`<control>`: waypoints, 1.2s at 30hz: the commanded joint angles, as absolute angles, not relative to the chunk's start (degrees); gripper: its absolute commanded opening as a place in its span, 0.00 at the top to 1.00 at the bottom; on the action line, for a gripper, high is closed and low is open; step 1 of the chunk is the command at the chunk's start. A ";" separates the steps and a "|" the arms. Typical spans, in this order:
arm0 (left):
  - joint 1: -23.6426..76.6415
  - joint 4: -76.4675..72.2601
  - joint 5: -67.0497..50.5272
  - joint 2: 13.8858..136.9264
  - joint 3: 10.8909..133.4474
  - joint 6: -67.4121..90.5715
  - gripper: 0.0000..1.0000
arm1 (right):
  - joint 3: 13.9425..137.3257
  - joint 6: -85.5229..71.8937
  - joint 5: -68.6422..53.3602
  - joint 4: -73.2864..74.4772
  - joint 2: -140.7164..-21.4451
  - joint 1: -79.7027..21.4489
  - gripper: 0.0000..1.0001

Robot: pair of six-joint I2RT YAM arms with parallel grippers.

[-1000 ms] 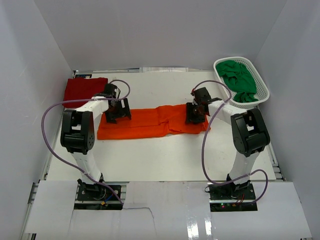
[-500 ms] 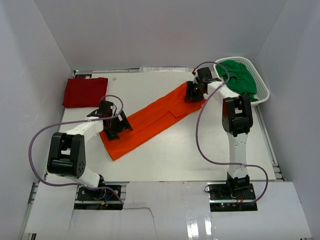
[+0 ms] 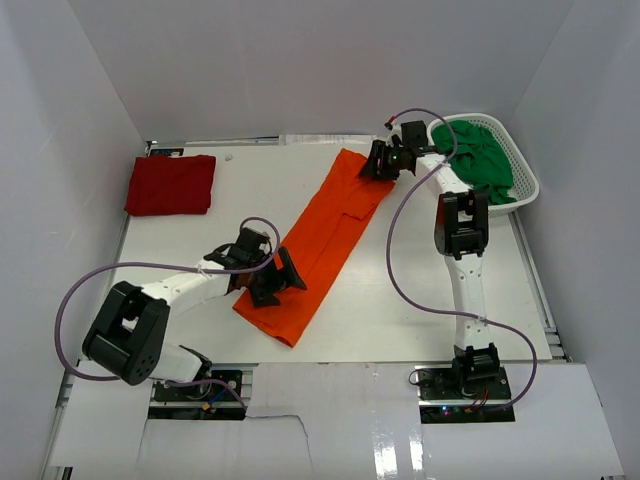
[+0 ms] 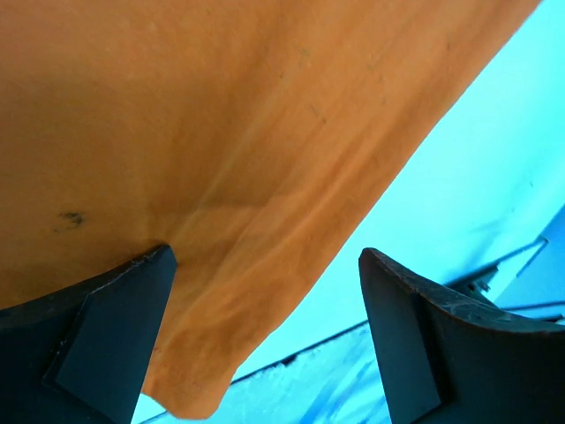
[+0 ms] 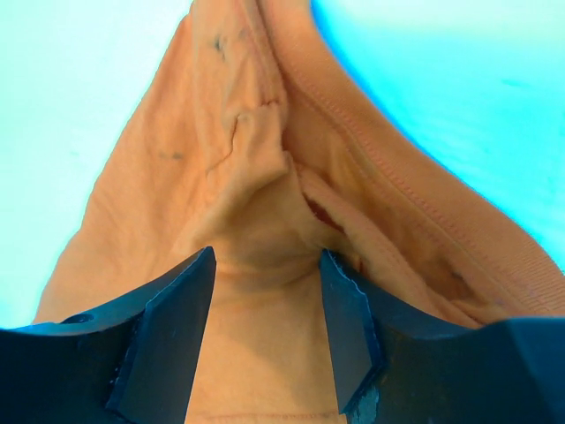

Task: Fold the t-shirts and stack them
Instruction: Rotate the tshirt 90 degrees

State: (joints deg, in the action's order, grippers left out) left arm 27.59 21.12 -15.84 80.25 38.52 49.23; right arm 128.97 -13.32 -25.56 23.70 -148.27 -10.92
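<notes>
T-shirt (image 5: pixel 221 159) seemingly loose under right tool (image 5: pixel 267 258).

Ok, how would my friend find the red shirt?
Look at the far left corner of the white table. The dark red shirt lies there alone. Only it is folded into a neat square; the orange shirt is a long strip, and the green shirt is bunched in the basket.

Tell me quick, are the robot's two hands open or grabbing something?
Left gripper: open, holding nothing, just above the orange t-shirt.
Right gripper: part open over the orange t-shirt's bunched cloth.
</notes>
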 commanded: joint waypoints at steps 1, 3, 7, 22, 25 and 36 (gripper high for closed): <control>32.51 26.28 -18.19 81.74 34.28 54.39 0.02 | 128.59 -16.25 -28.29 20.75 -153.45 -8.79 0.42; 35.75 25.23 -18.89 83.40 34.45 55.63 0.02 | 128.67 -18.36 -30.75 17.50 -153.89 -8.70 0.42; 42.26 21.98 -20.73 86.30 34.45 59.84 0.02 | 129.37 -22.32 -32.52 11.96 -155.39 -8.70 0.42; 57.30 12.92 -31.72 95.10 49.99 63.72 0.02 | 130.44 -37.17 -39.11 -7.81 -156.54 -8.00 0.39; 57.30 14.40 -32.52 92.47 53.85 62.85 0.02 | 128.68 -42.00 -42.00 -15.62 -154.34 -7.56 0.38; 39.86 31.47 -31.80 84.57 76.21 48.63 0.02 | 112.31 -61.26 -54.03 -46.66 -137.33 -3.87 0.29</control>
